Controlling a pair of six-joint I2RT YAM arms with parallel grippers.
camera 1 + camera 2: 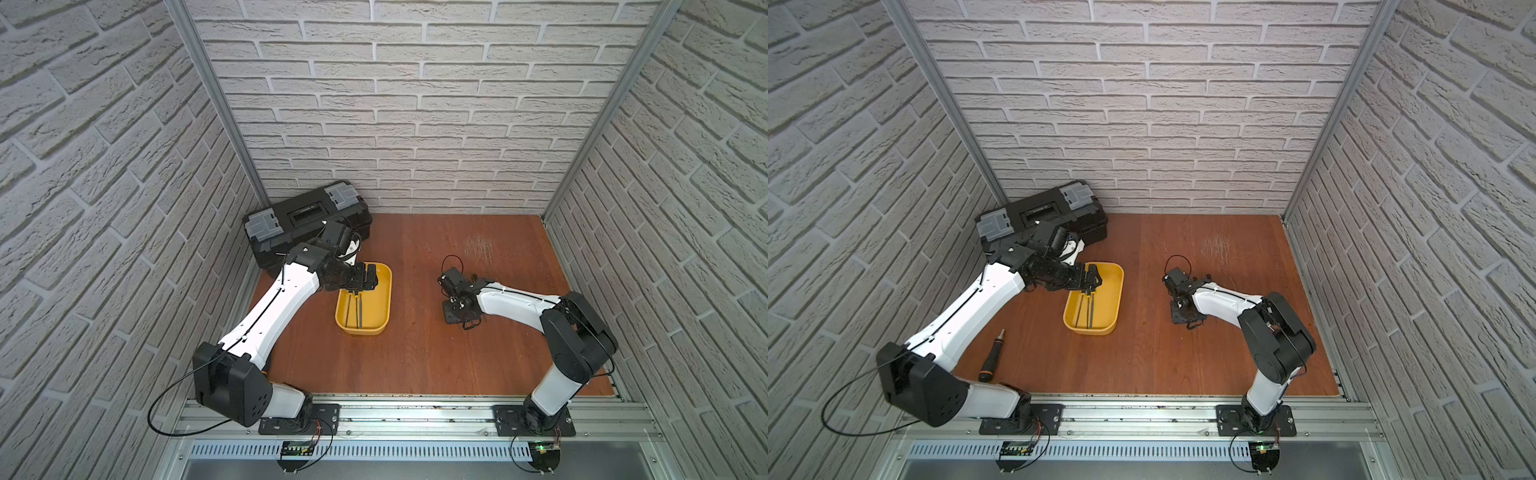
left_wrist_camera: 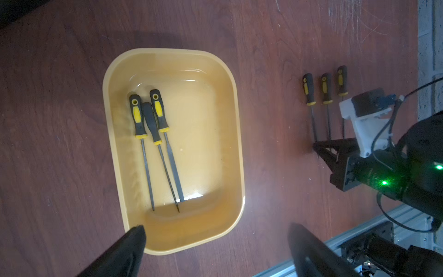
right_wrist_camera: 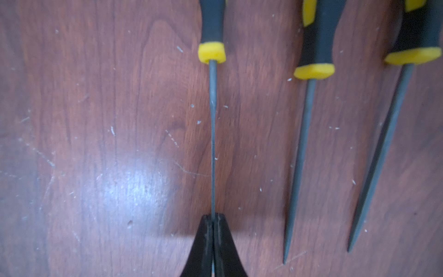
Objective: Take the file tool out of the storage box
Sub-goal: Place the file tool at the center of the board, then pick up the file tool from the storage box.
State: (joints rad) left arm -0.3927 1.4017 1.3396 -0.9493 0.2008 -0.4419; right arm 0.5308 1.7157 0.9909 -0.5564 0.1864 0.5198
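Three file tools (image 2: 150, 122) lie inside the storage box (image 2: 206, 144), a shallow yellow plastic tray with round corners. They sit close together with handles touching, and their thin grey points all aim the same way.

Three more files (image 2: 326, 88) are out of the box, well apart from it on my right arm's side. They make a neat row on the scratched red-brown wood table (image 2: 60, 96). All six have black handles with yellow bits.

My right gripper (image 3: 212, 217) is pinched tight on the skinny metal part of one of that row, the thin file (image 3: 212, 24). My left gripper (image 2: 217, 227) hangs right over the box with its two black fingers (image 2: 134, 242) spread wide, holding nothing.

One big black toolbox (image 1: 307, 224) with grey latches sits just past the box's far end. One black screwdriver (image 1: 992, 355) lies on the table well apart from the box, on my left arm's side.
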